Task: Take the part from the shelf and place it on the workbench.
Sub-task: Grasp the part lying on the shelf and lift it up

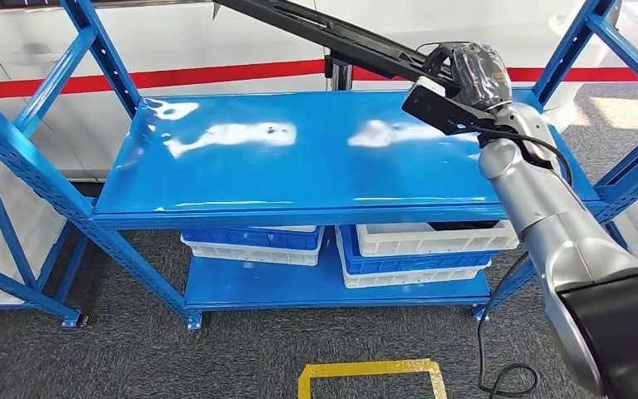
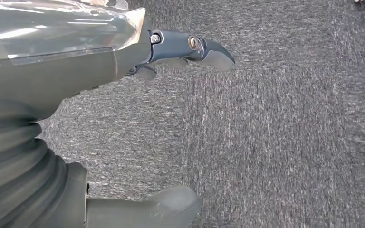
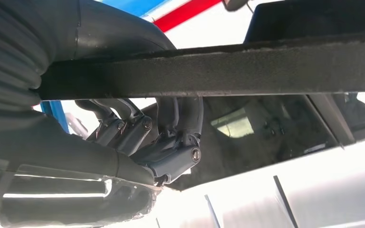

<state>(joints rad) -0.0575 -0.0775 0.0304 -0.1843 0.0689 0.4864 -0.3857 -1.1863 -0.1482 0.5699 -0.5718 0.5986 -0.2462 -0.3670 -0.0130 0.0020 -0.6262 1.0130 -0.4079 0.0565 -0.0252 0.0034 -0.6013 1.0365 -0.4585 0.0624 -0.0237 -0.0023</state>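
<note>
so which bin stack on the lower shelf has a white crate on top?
The stack on the right, under the right arm: a white crate sits on its blue bin. The stack on the left also has white on top of its blue bin, and white below.

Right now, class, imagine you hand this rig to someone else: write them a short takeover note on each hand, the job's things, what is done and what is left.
Right hand: raised above the right rear of the blue shelf, fingers curled around a long black part that extends up and to the left.
Left hand: hangs over grey carpet, holding nothing, fingers apart.
Done: the part is gripped and lifted off the shelf top.
Left: carry it to the workbench and set it down there.
Also: blue and white bins on the lower shelf.
</note>
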